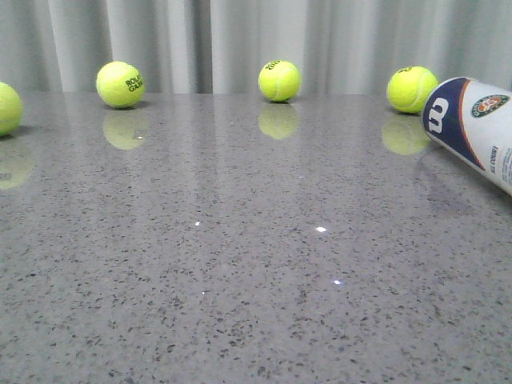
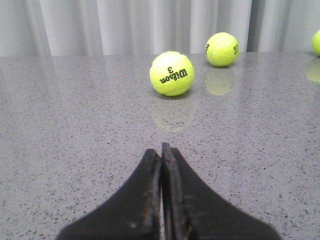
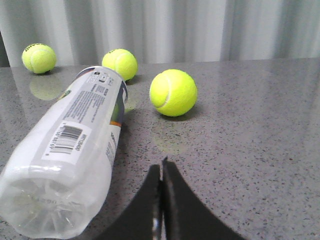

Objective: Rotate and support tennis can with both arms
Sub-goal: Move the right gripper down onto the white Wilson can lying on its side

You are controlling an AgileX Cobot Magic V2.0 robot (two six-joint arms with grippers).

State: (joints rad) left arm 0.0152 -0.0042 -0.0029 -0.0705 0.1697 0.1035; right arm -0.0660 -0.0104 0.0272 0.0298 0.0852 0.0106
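The tennis can (image 1: 472,128) lies on its side at the right edge of the front view, its navy end with the white W facing the middle of the table. In the right wrist view the can (image 3: 75,150) lies close beside my right gripper (image 3: 161,167), clear end nearest, barcode up. The right gripper is shut and empty. My left gripper (image 2: 162,150) is shut and empty, low over bare table, with a Wilson ball (image 2: 172,73) ahead of it. Neither gripper shows in the front view.
Several yellow-green tennis balls lie along the far edge of the grey speckled table (image 1: 240,264): (image 1: 120,84), (image 1: 280,80), (image 1: 411,89), and one at the left edge (image 1: 6,108). A ball (image 3: 173,92) lies just past the can. Grey curtains hang behind.
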